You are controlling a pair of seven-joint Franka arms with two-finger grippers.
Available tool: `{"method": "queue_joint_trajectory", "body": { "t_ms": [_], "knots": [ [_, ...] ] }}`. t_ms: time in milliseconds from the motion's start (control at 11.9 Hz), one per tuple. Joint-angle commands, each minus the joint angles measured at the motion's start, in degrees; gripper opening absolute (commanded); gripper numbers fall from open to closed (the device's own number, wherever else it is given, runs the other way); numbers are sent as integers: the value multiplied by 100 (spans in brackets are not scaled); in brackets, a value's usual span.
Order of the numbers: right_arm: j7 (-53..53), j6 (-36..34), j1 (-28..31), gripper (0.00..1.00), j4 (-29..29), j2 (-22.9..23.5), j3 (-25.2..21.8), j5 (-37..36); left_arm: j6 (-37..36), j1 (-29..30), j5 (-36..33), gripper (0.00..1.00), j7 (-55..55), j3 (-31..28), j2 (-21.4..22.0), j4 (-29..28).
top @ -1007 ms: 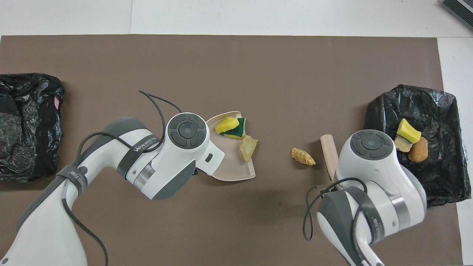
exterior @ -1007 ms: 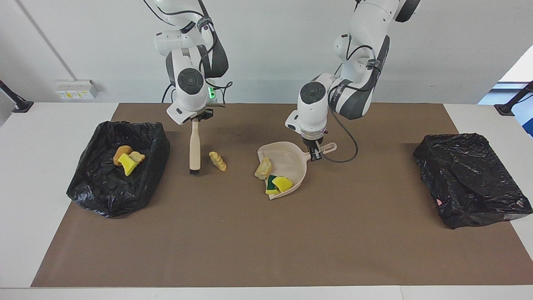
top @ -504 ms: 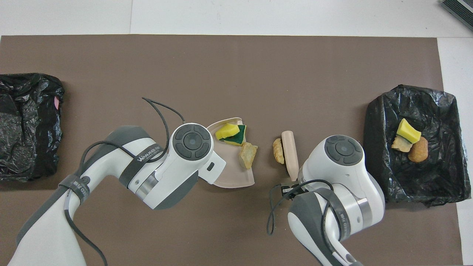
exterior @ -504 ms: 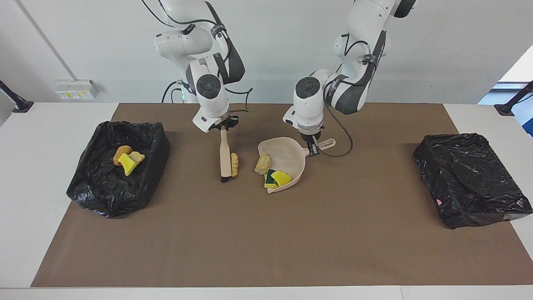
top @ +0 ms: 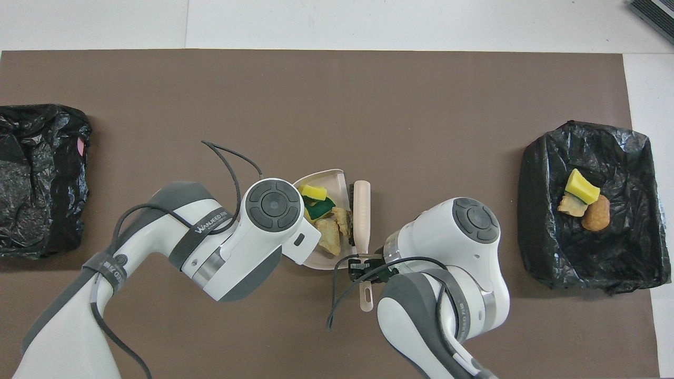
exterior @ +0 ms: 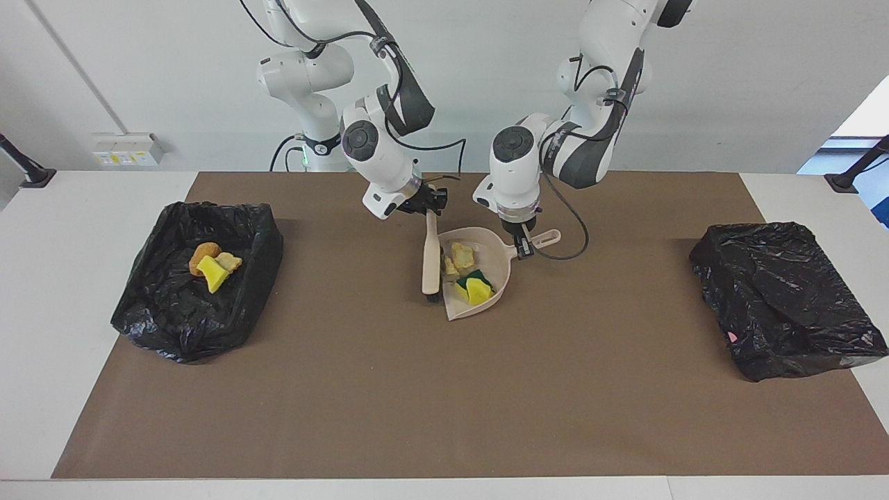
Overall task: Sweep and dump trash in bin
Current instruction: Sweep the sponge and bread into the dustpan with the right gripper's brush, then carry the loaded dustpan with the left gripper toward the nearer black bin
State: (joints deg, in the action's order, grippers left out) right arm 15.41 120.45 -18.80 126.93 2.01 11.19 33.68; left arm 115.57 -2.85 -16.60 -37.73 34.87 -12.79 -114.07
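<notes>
Overhead view: the dustpan is seen at the middle of the brown mat, with the brush lying along its open mouth, at 3 o'clock from it. The brush is held by its handle in the right gripper, whose jaws are clamped on it; the dustpan's handle is clamped in the jaws of the left gripper.

Three pieces of trash are seen in the pan: a yellow-and-green sponge, and two tan bread-like chunks at 6 o'clock from the sponge. In the facing view the same chunks are seen inside the pan's rim, with the brush head resting on the mat at the pan's lip.

Three more pieces are found in the open black-lined bin at the right arm's end of the surface, at 3 o'clock in the overhead view: a yellow sponge bit, a tan piece and an orange-brown chunk. A second black bag is seen at 9 o'clock, at the left arm's end; no trash shows in it.

No loose piece is seen on the mat, so the sweeping is judged to be done. The loaded pan is yet to be lifted, carried over a bin and tipped out.
</notes>
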Motion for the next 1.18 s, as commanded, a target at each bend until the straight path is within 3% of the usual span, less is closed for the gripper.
{"method": "queue_joint_trajectory", "body": {
  "t_ms": [0, 168, 672, 1091],
  "knots": [
    [-345, 40, -10, 0, -159, 46, -11, 665, 45, -5, -53, 0, -102, -60, 207, -229],
    [-364, -91, 86, 0, -274, -24, -55, 327, 115, 21, -45, 0, -242, -68, 154, -212],
    [1242, -1111, 105, 0, -739, -482, -38, -2108, 115, 21, -18, 0, -1550, -427, -30, 244],
    [2060, -1384, -282, 0, -723, -683, 50, -2208, -34, -22, 445, 0, -2789, -1104, 127, 622]
  ]
}}
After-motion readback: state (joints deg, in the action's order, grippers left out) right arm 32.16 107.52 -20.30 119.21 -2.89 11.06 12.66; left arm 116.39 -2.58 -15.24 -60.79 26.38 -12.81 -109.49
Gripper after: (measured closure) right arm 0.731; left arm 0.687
